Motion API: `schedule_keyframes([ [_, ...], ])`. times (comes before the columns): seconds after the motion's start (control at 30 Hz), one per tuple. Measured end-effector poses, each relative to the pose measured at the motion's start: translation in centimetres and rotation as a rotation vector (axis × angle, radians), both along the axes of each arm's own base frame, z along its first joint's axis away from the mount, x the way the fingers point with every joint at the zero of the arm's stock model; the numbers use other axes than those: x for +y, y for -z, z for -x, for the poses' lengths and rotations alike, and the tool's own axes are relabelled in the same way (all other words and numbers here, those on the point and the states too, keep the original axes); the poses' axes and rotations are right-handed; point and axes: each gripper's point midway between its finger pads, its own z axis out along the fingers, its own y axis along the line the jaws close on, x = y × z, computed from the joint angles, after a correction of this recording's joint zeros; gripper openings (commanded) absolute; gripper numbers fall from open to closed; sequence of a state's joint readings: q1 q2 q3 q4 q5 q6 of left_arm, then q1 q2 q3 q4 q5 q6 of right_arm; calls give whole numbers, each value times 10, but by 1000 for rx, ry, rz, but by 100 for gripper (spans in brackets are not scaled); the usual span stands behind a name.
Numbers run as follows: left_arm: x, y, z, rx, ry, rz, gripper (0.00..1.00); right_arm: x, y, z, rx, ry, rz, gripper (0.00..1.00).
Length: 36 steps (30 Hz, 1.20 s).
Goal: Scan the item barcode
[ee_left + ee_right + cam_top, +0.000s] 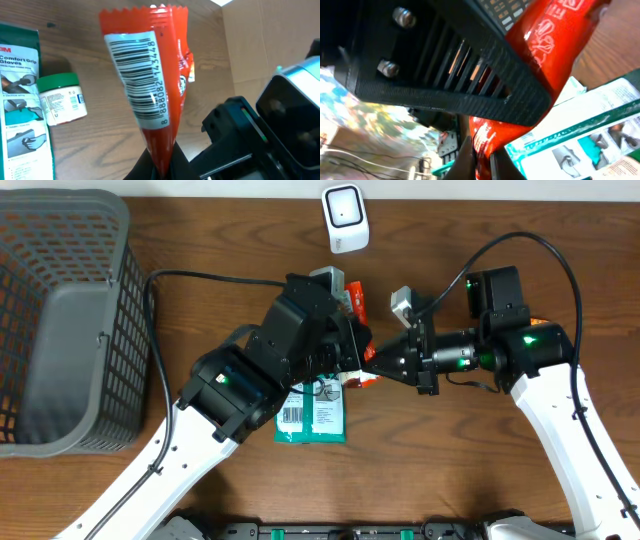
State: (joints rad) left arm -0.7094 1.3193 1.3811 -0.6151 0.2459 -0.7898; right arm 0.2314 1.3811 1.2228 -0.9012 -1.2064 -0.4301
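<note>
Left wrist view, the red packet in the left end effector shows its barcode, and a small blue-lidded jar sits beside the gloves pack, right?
The lid is green, not blue; the left wrist view shows it. Otherwise yes: the red packet in the left end effector shows its barcode, and the jar sits beside the gloves pack.

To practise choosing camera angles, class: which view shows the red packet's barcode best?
The left wrist view: the barcode faces the lens, bars and digits sharp. Overhead shows only a sliver of the red packet, no bars. The right wrist sees its lettered side, no barcode.
</note>
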Motion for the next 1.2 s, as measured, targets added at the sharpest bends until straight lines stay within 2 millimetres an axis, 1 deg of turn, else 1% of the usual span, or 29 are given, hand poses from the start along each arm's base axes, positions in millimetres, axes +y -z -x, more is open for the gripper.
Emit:
schedule_keyframes([
  [0.1, 0, 0, 1, 3, 3, 1, 8, 0, 0, 1, 8, -2, -1, 1],
  [0.13, 0, 0, 1, 4, 5, 2, 17, 0, 0, 1, 9, -3, -3, 1],
  [0.2, 1, 0, 0, 6, 3, 5, 51, 0, -1, 2, 10, -4, -5, 1],
  [0.23, 2, -1, -1, 6, -4, 8, 62, 0, -1, 3, 14, -6, -8, 1],
  [0.33, 10, -2, -10, 2, -36, 15, 73, 1, -4, 4, 20, -15, -24, 1],
  [0.43, 22, -7, -20, -9, -80, 27, 76, 0, -7, 5, 24, -20, -42, 1],
  [0.53, 39, -21, -25, -51, -112, 38, 76, -1, -10, 6, 29, -24, -61, 1],
  [0.67, 72, -52, -25, -158, -161, 57, 76, 0, -14, 8, 37, -38, -88, 1],
  [0.77, 103, -66, -24, -212, -232, 39, 76, 1, -21, 13, 41, -63, -129, 1],
  [0.87, 133, -64, -25, -216, -326, -11, 76, 2, -31, 18, 41, -98, -187, 1],
  [0.93, 151, -55, -27, -195, -385, -59, 76, 2, -36, 21, 43, -113, -215, 1],
  [0.97, 156, -53, -28, -189, -400, -72, 76, 2, -38, 22, 43, -120, -226, 1],
  [1.0, 170, -47, -31, -174, -447, -107, 76, 2, -40, 23, 45, -126, -237, 1],
  [1.03, 178, -44, -33, -170, -474, -128, 76, 2, -41, 24, 45, -129, -243, 1],
  [1.1, 192, -39, -36, -164, -510, -165, 76, 2, -43, 25, 49, -135, -254, 1],
  [1.2, 207, -35, -41, -162, -546, -204, 76, 1, -44, 26, 52, -140, -262, 1],
])
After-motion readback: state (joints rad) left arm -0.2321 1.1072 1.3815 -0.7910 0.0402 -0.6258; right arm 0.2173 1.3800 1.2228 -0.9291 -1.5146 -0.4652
